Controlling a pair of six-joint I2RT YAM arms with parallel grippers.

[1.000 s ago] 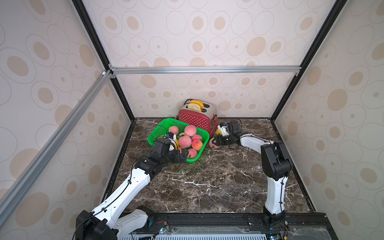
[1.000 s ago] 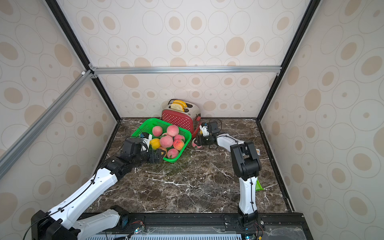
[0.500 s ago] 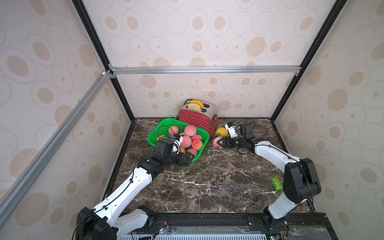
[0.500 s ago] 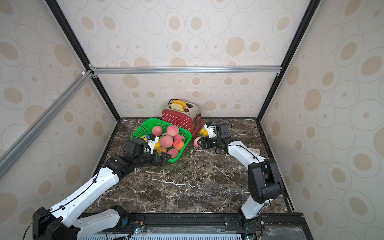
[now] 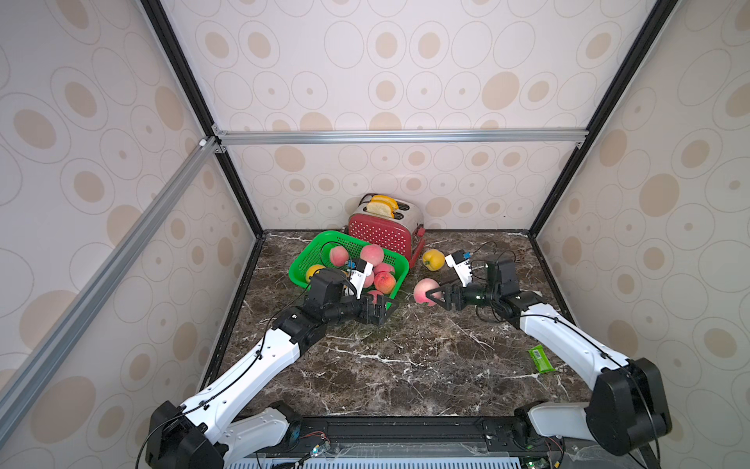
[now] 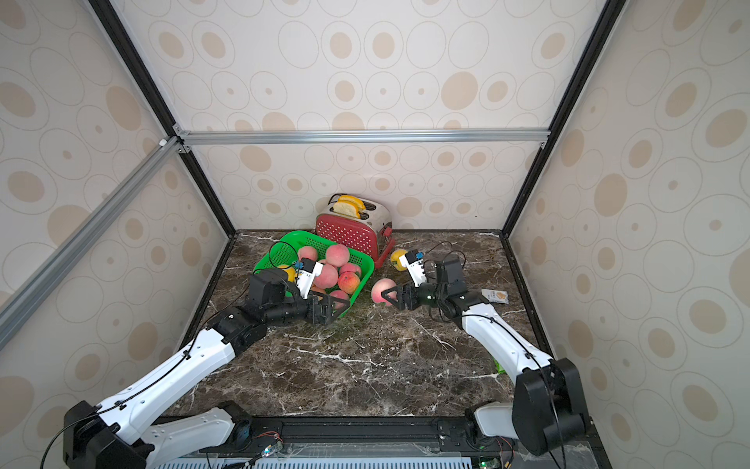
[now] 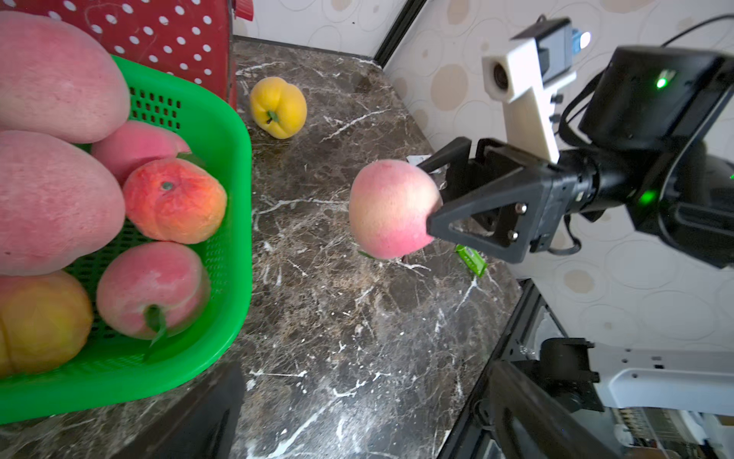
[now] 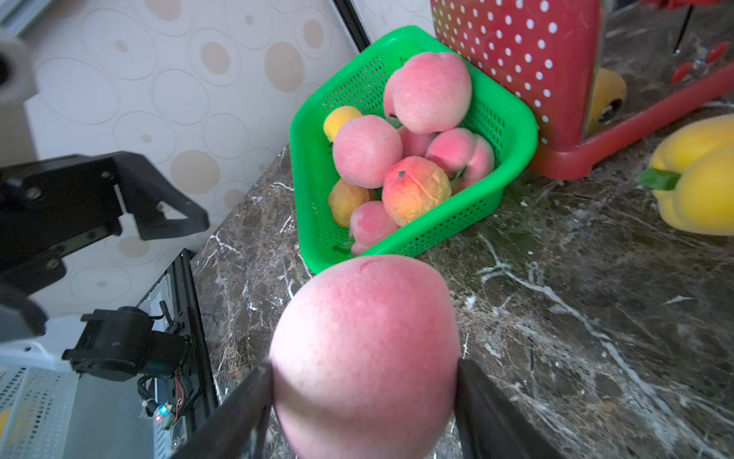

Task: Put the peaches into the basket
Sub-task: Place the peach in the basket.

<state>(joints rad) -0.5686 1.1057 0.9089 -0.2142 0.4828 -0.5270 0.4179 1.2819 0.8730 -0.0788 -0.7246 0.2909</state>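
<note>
Jaws of the right gripper (image 5: 435,294) are clamped on a round pink-and-cream peach (image 5: 423,289), held over the dark marble bench (image 5: 406,365), just beside the bright green perforated plastic basket (image 5: 305,263). On the left gripper (image 5: 385,312) the jaws are spread wide at the basket's near corner, nothing gripped. More peaches (image 5: 371,254) are piled inside.

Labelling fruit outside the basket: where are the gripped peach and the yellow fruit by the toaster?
gripped peach (image 5: 422,287): in a top view, its centre.
yellow fruit (image 5: 432,259): in a top view, its centre.
</note>
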